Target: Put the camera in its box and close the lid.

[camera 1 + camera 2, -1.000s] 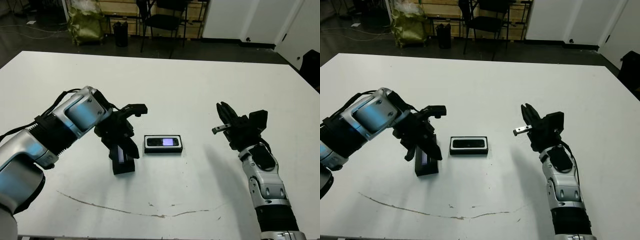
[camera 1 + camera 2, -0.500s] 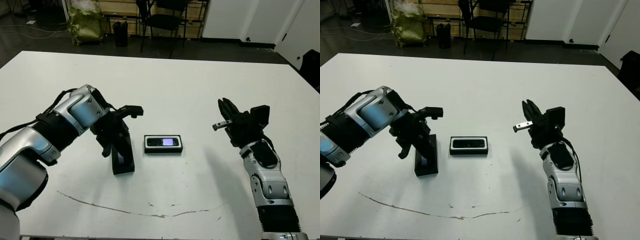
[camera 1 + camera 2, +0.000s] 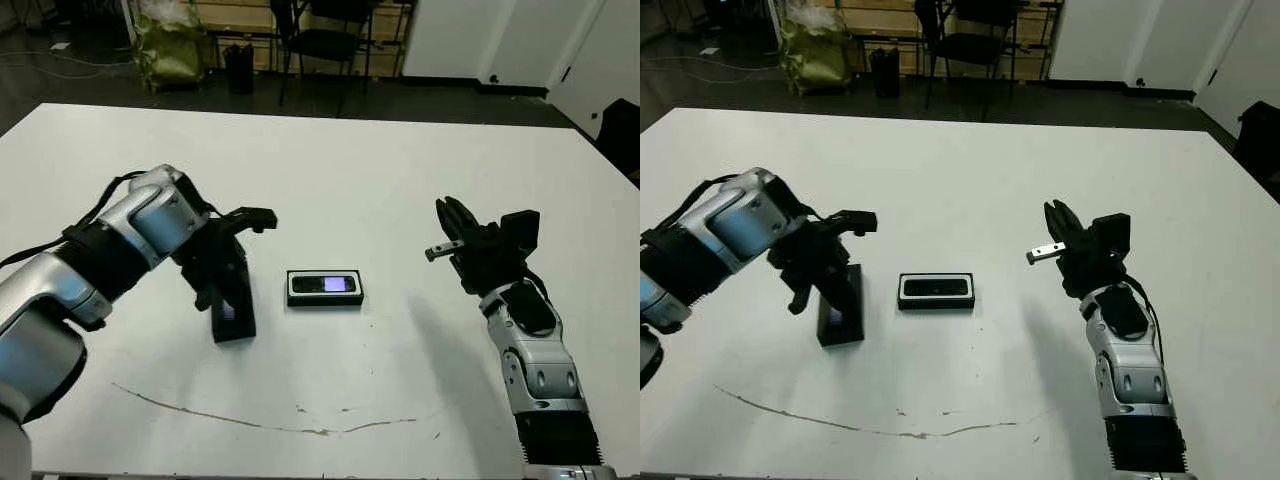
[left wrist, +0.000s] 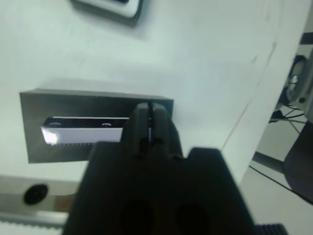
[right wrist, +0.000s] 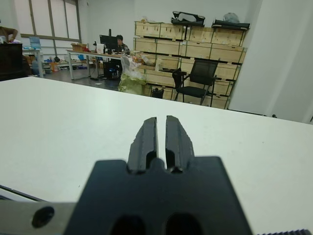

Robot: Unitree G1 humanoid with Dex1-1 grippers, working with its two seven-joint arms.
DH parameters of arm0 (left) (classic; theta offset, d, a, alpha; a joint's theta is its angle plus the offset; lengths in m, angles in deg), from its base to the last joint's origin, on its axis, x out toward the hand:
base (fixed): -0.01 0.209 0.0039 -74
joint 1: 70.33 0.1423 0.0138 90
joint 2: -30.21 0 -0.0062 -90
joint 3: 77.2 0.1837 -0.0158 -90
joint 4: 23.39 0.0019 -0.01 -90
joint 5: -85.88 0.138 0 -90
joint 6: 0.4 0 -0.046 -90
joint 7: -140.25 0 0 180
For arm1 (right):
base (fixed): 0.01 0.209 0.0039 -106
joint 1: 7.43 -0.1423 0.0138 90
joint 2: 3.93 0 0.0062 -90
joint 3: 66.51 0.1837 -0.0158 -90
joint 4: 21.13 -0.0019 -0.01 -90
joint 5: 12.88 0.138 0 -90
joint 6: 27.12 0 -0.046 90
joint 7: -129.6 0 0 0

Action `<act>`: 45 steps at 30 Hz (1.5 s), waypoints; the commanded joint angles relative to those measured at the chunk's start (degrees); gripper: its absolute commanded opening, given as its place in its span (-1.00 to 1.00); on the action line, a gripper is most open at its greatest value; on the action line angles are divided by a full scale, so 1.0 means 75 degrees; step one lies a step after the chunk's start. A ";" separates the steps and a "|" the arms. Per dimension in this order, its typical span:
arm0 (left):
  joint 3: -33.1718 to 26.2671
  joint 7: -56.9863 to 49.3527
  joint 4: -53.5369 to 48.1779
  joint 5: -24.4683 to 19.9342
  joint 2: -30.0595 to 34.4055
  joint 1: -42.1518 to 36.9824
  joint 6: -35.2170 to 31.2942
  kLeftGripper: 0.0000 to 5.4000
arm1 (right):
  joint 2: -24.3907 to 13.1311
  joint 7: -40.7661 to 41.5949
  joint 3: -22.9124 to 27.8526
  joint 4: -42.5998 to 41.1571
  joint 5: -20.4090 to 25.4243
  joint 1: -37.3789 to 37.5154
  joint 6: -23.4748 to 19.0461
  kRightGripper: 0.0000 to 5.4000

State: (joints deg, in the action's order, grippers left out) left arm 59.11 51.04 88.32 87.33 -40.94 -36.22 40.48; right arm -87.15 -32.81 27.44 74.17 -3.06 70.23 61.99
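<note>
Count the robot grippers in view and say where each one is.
2. The left gripper is at the lid, left of the box. The right gripper hangs above bare table, right of the box.

Between the box, with the camera lying in it, and the right gripper the white table lies bare — open passage from that side and from the far side too. On the box's other flank the lid lies flat, near but not touching, with the left gripper and its arm above it — that approach is blocked. The near table edge is free save a thin dark line.
</note>
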 commanded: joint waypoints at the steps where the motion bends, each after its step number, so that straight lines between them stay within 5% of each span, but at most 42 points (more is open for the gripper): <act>1: 0.0233 0.0013 0.0136 0.0342 0.0396 0.0362 0.0071 -1.00 | -0.0053 0.0107 0.0083 0.0358 0.0058 0.0040 0.0185 -1.00; 14: -0.0005 -0.0242 0.0750 0.0895 0.1010 0.0445 0.0039 -1.00 | -0.0050 0.0194 0.0092 0.0584 0.0164 0.0007 0.0412 -1.00; 18: -0.0253 -0.0398 0.1404 0.1178 0.0948 0.0347 0.1348 -1.00 | -0.0035 0.0279 0.0130 0.0635 0.0276 0.0001 0.0435 -1.00; 21: -0.0765 -0.0723 0.1270 0.1143 0.0798 0.0292 0.1360 -1.00 | -0.0085 0.0381 0.0114 0.0878 0.0186 -0.0036 0.0817 -1.00; 26: -0.1983 -0.1402 -0.0447 0.0572 0.0722 0.0571 -0.0154 -1.00 | -0.0057 0.0215 0.0106 0.0695 0.0154 -0.0001 0.0569 -1.00; 36: -0.5947 -0.4454 -0.5833 -0.1050 0.0182 0.2259 -0.2360 -1.00 | -0.0024 0.0619 0.0232 0.1451 0.0342 -0.0194 0.1334 -1.00; 41: -0.6834 -0.6566 -0.8315 -0.0995 -0.0765 0.3212 -0.4104 -0.97 | 0.0025 0.0670 0.0262 0.1619 0.0422 -0.0255 0.1475 -1.00; 45: -0.6950 -0.8189 -0.9479 -0.0701 -0.1747 0.4346 -0.4619 -0.70 | 0.0064 0.0590 0.0240 0.1494 0.0420 -0.0240 0.1368 -1.00</act>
State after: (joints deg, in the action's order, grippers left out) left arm 6.96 -7.47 19.17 81.02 -52.54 -6.88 7.07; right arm -86.68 -28.02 28.87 85.18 -0.10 68.38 72.92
